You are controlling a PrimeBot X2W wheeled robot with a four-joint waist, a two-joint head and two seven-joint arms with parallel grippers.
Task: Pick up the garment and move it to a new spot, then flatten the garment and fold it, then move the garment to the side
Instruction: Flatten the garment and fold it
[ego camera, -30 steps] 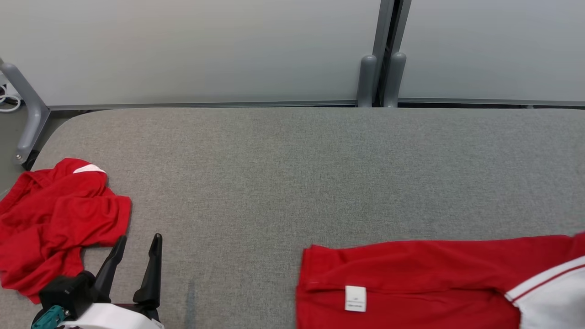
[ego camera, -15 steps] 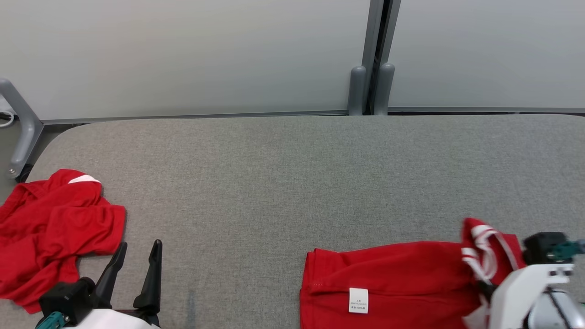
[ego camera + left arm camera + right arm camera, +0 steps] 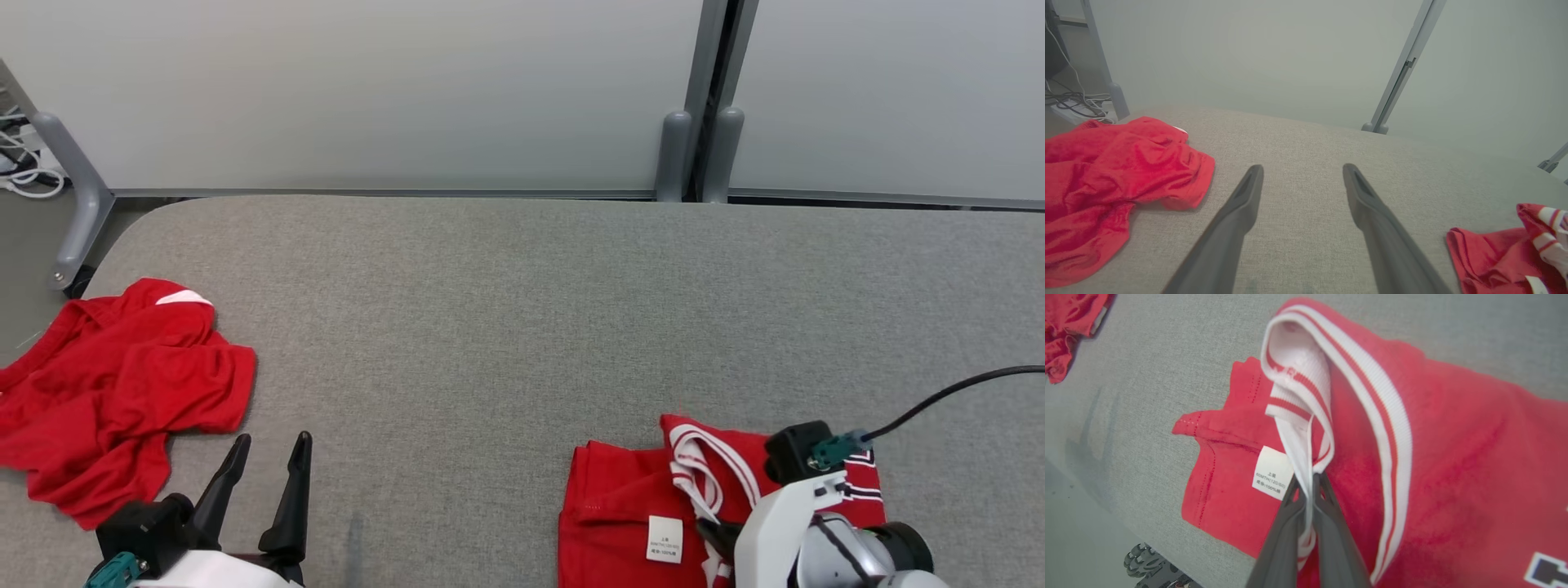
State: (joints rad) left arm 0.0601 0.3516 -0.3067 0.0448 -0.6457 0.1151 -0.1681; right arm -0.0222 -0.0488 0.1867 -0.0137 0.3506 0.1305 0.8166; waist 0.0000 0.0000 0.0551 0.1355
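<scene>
1. Right end effector (image 3: 1311,479): fingers pressed together, pinching the white striped trim (image 3: 1298,396) of the red garment (image 3: 1453,457).
2. Red garment: bunched at the near edge of the desk (image 3: 522,310), right of centre, with the care label (image 3: 663,539) facing up.
3. Left end effector (image 3: 273,441): fingers spread and empty, above the desk's near-left area.
4. Second garment (image 3: 122,392): crumpled at the desk's left end.

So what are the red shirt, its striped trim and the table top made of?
The striped trim looks like ribbed knit, matte: fine parallel ribs show. The red shirt seems a soft knit, faintly fuzzy; fibre unclear. The table top looks covered in grey woven cloth, matte, flecked.
</scene>
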